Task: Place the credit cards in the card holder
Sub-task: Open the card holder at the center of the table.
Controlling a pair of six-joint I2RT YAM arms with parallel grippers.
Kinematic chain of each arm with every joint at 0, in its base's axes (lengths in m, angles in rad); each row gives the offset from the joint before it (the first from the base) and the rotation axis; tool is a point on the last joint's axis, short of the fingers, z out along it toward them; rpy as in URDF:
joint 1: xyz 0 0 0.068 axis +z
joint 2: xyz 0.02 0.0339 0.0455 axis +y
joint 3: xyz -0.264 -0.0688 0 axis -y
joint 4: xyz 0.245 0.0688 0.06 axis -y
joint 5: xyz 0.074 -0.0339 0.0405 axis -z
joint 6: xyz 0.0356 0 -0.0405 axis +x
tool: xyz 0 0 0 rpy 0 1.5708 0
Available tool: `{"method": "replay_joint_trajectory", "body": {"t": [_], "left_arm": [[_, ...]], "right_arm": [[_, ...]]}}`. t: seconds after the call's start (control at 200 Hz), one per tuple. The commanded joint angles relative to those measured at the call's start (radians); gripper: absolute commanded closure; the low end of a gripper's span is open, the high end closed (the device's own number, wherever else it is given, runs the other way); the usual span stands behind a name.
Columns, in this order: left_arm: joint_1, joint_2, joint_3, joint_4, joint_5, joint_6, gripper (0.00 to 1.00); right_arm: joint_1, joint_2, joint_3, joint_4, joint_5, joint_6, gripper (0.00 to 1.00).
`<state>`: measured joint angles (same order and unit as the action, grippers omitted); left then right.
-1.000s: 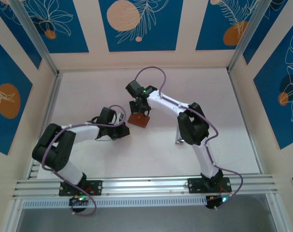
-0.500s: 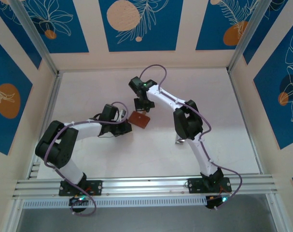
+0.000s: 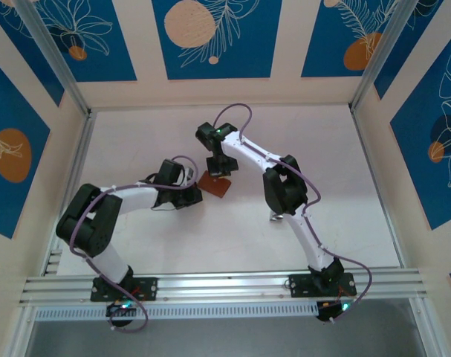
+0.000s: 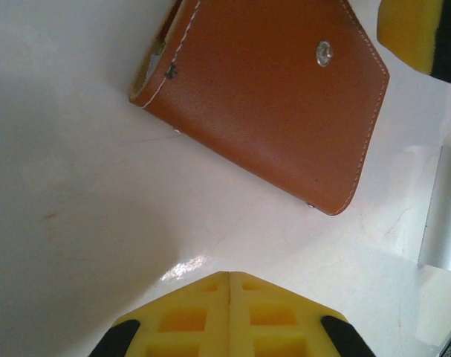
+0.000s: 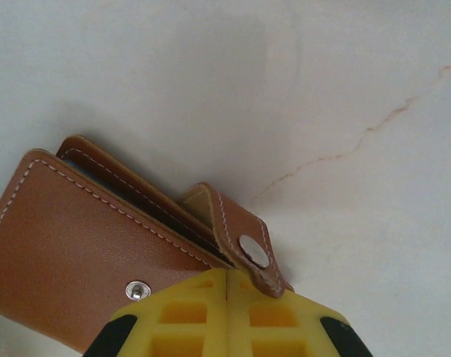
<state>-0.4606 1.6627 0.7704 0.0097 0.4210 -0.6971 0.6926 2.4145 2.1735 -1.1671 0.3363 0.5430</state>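
Your left fingers point(image 4: 232, 291) are pressed together and empty, just short of the card holder point(image 4: 262, 97). It lies folded on the white surface point(image 4: 76, 223), snap tab point(image 5: 244, 242) unfastened. Expect light, supple leather that slides easily: pin the cover, lift by the tab. Your right fingers point(image 5: 229, 286) are likewise together at that tab; contact unclear.

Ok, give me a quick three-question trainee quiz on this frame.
1. True or false: the snap tab of the brown leather folding wallet is fastened.
2. On the left gripper, the yellow fingers are: A spread wide, B pressed together, C clamped on the wallet.
3. Which gripper sits by the snap tab?
Key: 1 false, the tab is undone; 2 B; 3 the right gripper.
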Motion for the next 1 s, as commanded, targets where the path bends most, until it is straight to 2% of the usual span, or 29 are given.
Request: {"method": "replay_joint_trajectory", "body": {"t": [0.0,0.27,0.43,0.995], "left_arm": [[-0.012,0.018,-0.003,-0.017,-0.019,0.016,1.00],[-0.012,0.048,0.027,-0.032,-0.023,0.033,1.00],[-0.013,0.052,0.038,-0.047,-0.033,0.047,1.00],[-0.021,0.146,0.173,-0.103,-0.044,0.074,1.00]], "right_arm": [[0.000,0.013,-0.039,-0.020,-0.010,0.048,1.00],[-0.043,-0.068,-0.178,0.093,-0.009,0.158,1.00],[-0.075,-0.188,-0.344,0.237,-0.057,0.210,1.00],[-0.077,-0.146,-0.323,0.230,-0.114,0.198,1.00]]}}
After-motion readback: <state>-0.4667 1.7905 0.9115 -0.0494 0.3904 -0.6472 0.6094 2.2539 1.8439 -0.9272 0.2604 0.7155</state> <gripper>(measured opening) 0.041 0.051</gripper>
